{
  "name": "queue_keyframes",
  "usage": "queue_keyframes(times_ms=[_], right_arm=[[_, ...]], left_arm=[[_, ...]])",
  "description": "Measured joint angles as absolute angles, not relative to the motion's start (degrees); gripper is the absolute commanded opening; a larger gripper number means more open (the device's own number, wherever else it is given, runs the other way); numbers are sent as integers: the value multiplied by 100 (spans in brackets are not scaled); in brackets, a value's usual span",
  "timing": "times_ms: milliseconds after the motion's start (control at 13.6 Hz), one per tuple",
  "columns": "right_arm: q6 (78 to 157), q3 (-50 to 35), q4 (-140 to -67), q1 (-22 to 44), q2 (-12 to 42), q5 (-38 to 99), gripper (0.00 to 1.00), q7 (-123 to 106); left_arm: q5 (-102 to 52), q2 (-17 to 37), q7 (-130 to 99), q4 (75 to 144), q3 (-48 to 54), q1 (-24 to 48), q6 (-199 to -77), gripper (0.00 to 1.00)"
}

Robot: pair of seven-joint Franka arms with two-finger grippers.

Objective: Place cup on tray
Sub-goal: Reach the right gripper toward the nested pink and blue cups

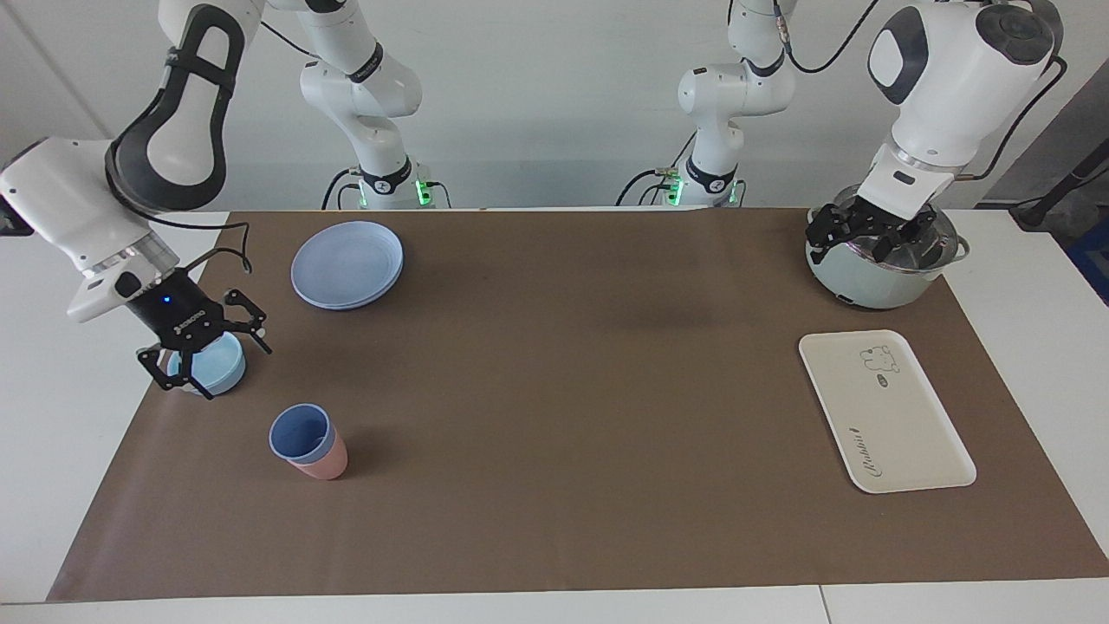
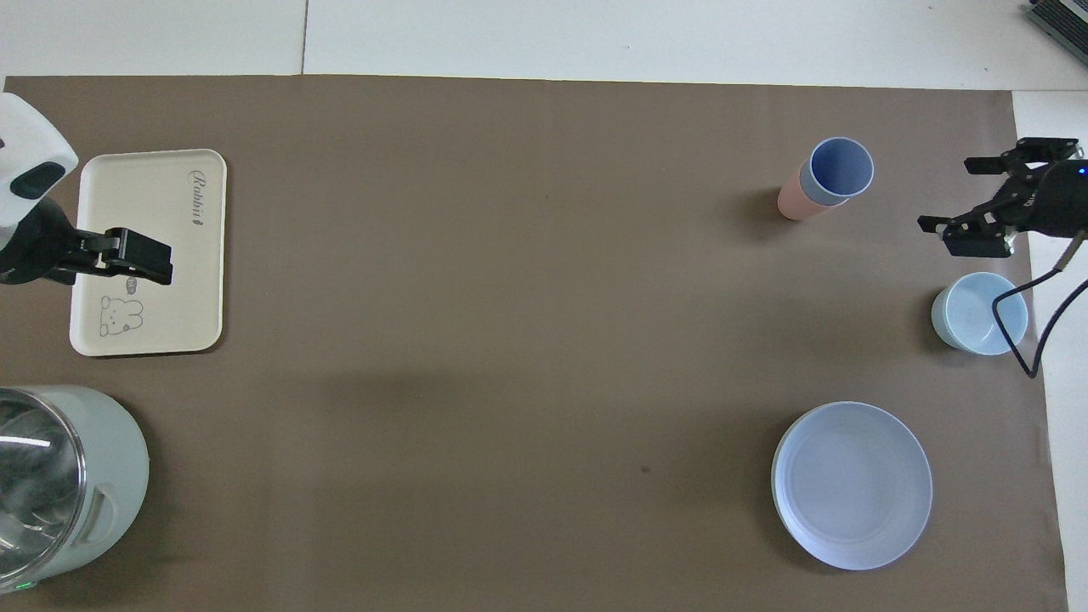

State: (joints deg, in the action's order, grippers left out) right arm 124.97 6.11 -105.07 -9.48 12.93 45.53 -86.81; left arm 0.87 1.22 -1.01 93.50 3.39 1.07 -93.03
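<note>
Facing view, note on the approach: right gripper (image 1: 204, 357) hangs with its fingers spread wide and nothing between them, in front of the light-blue bowl (image 1: 214, 362) at the right arm's end of the surface. The overhead view puts the same gripper (image 2: 993, 197) over bare mat between the bowl (image 2: 979, 313) and the cup. It is well above the mat.

The cup (image 1: 300, 433) stands upright, nested inside a pink cup (image 1: 322, 461) so that only its blue rim and inside show; the pair is a little farther from the robots than the bowl. The tray (image 1: 884, 411) lies flat and bare at the left arm's end, well apart from the cups.

My plan for this step: carry the gripper across until it is over the blue rim, then come straight down and close on the blue wall above the pink lip. Main risk, as I judge it, is the pink cup lifting along with it if the two are wedged; lift slowly and watch.

Left gripper (image 1: 869, 232) waits over the tray; its opening I cannot read.
</note>
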Motion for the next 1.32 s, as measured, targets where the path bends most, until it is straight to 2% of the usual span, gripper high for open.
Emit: queue_keyframes(times_ms=[294, 661, 1321], right_arm=[[12488, 610, -10893, -1092, 1562, 5918, 100, -9409], [12470, 605, -11025, -1108, 1988, 7316, 100, -10753], [12470, 570, -10977, -929, 2507, 8746, 100, -12109]], left_arm=[[87, 122, -101, 9350, 339, 107, -9303, 100], [87, 122, -101, 9350, 339, 107, -9303, 100], [87, 122, -101, 9350, 339, 107, -9303, 100]])
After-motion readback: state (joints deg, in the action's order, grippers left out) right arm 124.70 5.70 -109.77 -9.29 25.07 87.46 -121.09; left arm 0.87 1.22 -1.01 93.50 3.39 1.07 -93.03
